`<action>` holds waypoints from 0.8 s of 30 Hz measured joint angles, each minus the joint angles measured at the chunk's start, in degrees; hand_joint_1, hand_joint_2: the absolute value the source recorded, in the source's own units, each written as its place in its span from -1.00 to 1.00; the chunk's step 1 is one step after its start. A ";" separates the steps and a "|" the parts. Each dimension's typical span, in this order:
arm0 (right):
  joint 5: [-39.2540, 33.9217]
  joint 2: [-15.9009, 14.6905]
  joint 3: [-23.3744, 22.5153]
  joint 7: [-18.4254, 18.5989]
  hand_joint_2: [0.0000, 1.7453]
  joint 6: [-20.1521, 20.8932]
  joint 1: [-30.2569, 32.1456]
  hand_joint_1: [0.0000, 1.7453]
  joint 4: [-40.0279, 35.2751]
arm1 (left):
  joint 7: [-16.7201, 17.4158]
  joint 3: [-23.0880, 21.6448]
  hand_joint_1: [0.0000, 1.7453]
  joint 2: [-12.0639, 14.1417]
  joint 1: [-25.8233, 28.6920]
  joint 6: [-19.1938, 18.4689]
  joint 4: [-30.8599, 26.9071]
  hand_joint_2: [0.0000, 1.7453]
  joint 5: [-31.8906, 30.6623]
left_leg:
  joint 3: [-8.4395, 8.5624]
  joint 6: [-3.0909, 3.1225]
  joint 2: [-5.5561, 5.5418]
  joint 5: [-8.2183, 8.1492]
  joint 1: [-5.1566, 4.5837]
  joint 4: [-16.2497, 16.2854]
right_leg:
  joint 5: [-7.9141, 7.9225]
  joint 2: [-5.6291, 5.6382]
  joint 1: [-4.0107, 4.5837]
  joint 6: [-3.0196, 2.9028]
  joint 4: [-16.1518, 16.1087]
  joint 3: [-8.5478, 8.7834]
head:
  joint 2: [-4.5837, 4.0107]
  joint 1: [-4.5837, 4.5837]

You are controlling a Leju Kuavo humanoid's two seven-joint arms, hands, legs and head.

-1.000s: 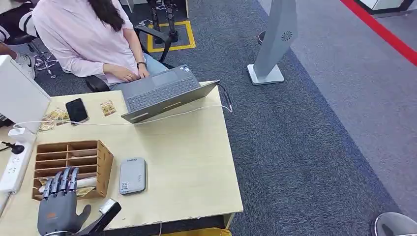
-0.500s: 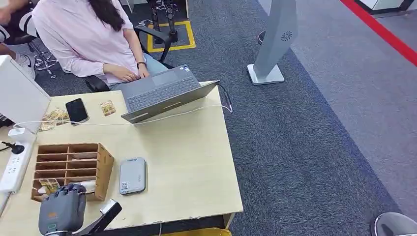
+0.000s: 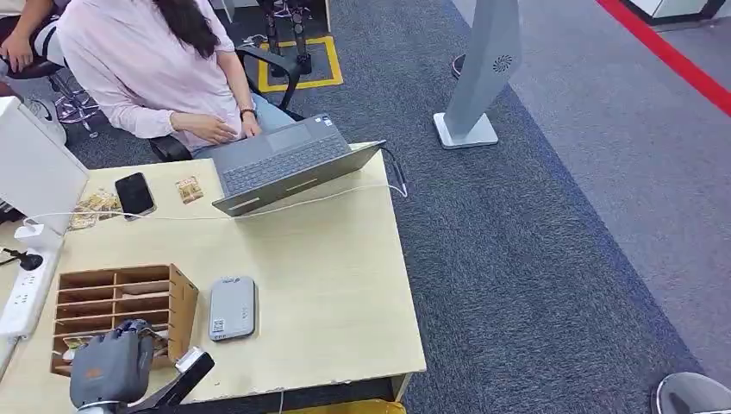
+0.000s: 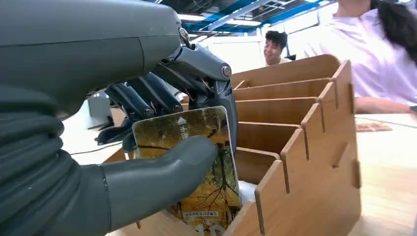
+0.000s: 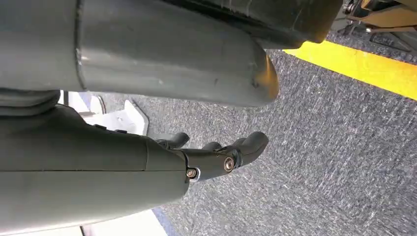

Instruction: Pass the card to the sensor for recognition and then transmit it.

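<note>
My left hand [image 3: 110, 366] is at the near end of the wooden slotted organizer [image 3: 183, 306], fingers curled in. In the left wrist view the hand [image 4: 147, 167] pinches a yellow-brown picture card [image 4: 206, 196] between thumb and fingers, with the card's lower edge still down in a slot of the organizer [image 4: 305, 147]. The grey flat sensor [image 3: 233, 308] lies on the table just right of the organizer. My right hand [image 5: 216, 152] hangs over the carpet, fingers loosely bent and holding nothing.
A person sits behind a grey laptop [image 3: 284, 164] at the far table edge. A black phone [image 3: 134, 193], small packets, a white cable and a power strip [image 3: 21, 293] lie at the left. A grey stand [image 3: 483, 78] rises from the carpet.
My left hand's fingers went from spread over the organizer to curled around the card. The organizer has slid a little toward the table's near edge.
</note>
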 joint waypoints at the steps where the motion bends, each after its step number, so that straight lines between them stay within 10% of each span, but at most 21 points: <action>1: 0.00 0.00 0.00 0.00 -1.00 0.00 0.00 -1.00 -0.02 | -0.02 0.00 1.00 -0.02 -0.18 0.05 0.00 1.00 0.00 | 0.00 0.00 0.00 0.00 0.00 0.00 | 0.00 0.00 0.00 0.00 0.00 0.00 | 0.00 0.00; 24: -3.76 -0.13 -2.62 -0.66 -1.00 -0.22 0.02 -1.00 -0.04 | -0.39 -18.82 1.00 0.79 -8.91 1.90 -10.88 1.00 -3.76 | 0.02 0.02 -0.03 0.02 0.00 0.06 | 0.05 -0.04 -0.01 0.02 -0.01 0.02 | 0.00 0.00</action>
